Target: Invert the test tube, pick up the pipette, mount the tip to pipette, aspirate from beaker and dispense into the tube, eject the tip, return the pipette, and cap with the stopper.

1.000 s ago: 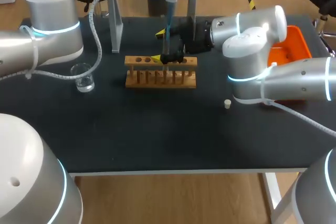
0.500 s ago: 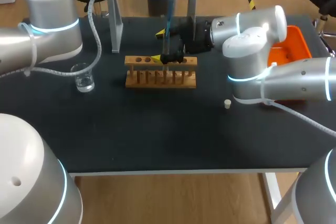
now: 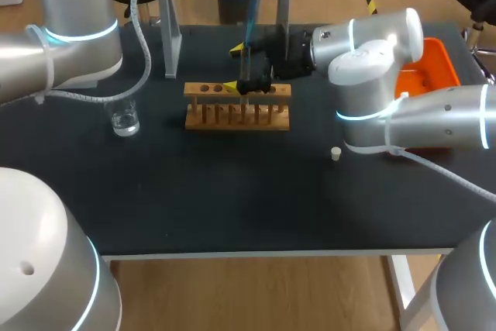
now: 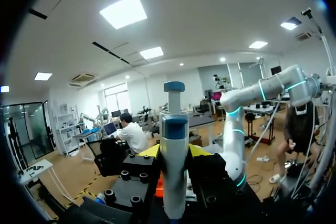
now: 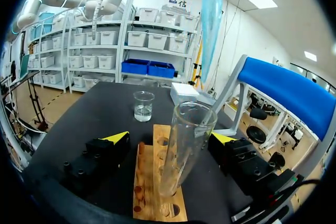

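Alignment governs dispensing: left hand (image 4: 174, 153), pinching the pipette (image 4: 174, 171), should centre the tip (image 5: 211, 24) over the test tube (image 5: 184, 145) standing within the spread right hand (image 5: 169, 139).

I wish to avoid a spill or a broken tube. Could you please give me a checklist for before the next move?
1. Left gripper shut on white-and-blue pipette: ok.
2. Translucent blue tip mounted on pipette: ok.
3. Tip above, outside the clear glass test tube: ok.
4. Tube seated in wooden rack: ok, slightly tilted.
5. Right gripper holding tube: not ok, open.
6. Liquid in tube: cannot tell.
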Robot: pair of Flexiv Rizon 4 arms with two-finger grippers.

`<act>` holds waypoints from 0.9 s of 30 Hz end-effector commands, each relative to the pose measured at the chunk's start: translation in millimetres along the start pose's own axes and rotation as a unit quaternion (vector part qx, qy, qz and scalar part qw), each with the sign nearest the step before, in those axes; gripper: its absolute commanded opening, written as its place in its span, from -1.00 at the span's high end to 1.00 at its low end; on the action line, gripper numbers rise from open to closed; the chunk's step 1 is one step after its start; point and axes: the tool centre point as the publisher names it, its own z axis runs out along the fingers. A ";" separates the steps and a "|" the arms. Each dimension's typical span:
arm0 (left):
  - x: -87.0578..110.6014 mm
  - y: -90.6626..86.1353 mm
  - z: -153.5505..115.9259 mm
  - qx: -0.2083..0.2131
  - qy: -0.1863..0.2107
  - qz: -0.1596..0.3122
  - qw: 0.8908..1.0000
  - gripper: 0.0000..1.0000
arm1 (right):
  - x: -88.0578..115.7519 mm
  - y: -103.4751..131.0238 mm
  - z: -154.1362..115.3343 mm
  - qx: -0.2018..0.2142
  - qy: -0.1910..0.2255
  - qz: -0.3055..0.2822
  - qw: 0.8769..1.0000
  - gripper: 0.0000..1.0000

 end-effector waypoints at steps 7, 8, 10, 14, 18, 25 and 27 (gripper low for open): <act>29.0 -25.7 -18.9 -0.025 -0.030 0.012 0.999 1.00 | -0.6 -0.4 0.3 0.000 0.001 0.000 1.000 -1.00; 34.6 -27.6 -23.2 -0.028 -0.036 0.013 0.999 1.00 | -0.6 -0.4 0.3 0.000 0.001 0.000 1.000 -1.00; 46.3 -30.0 -31.6 -0.032 -0.047 0.012 0.998 1.00 | -0.6 -0.4 0.3 0.000 0.001 0.000 1.000 -1.00; 73.0 -29.6 -48.9 -0.037 -0.069 0.009 0.997 1.00 | -0.6 -0.4 0.3 0.000 0.001 0.000 1.000 -1.00; 98.6 -21.3 -56.9 -0.041 -0.080 0.003 0.996 1.00 | -0.6 -0.4 0.3 0.000 0.001 0.000 1.000 -1.00; 129.9 2.0 -60.9 -0.026 -0.091 -0.007 0.995 1.00 | -0.6 -0.4 0.3 0.000 0.001 0.000 1.000 -1.00; 137.1 9.6 -57.7 -0.017 -0.093 -0.009 0.996 1.00 | -0.6 -0.4 0.3 0.000 0.001 0.000 1.000 -1.00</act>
